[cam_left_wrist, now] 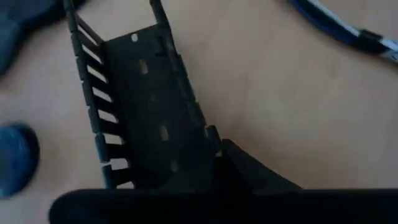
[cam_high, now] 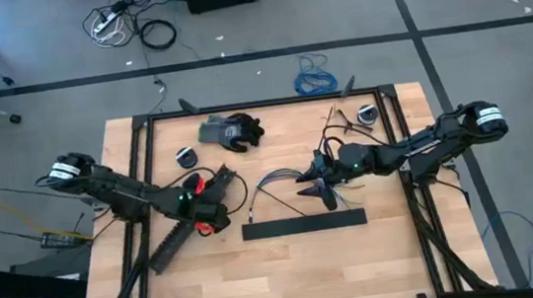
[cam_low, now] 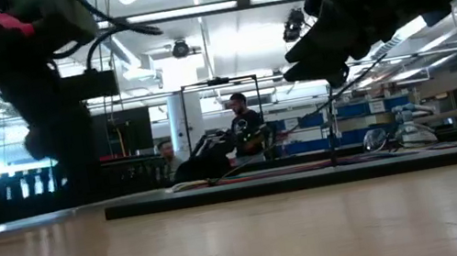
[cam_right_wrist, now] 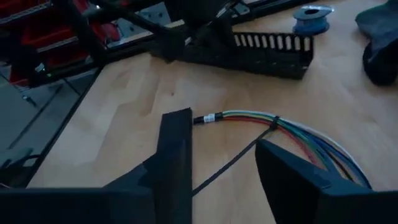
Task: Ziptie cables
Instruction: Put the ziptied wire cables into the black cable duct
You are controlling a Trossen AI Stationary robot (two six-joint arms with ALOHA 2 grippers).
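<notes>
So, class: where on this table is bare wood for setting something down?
Bare wood runs along the table front, below the flat black bar. The middle is crowded: slotted duct under the left claw, cables by the right claw, glove behind.

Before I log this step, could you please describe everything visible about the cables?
The cables are a loose bundle of thin wires, green, blue, white and reddish, lying flat on the wooden table. One end is gathered into a small sleeve; a thin black ziptie crosses them. The right pincer hovers open above them.
</notes>
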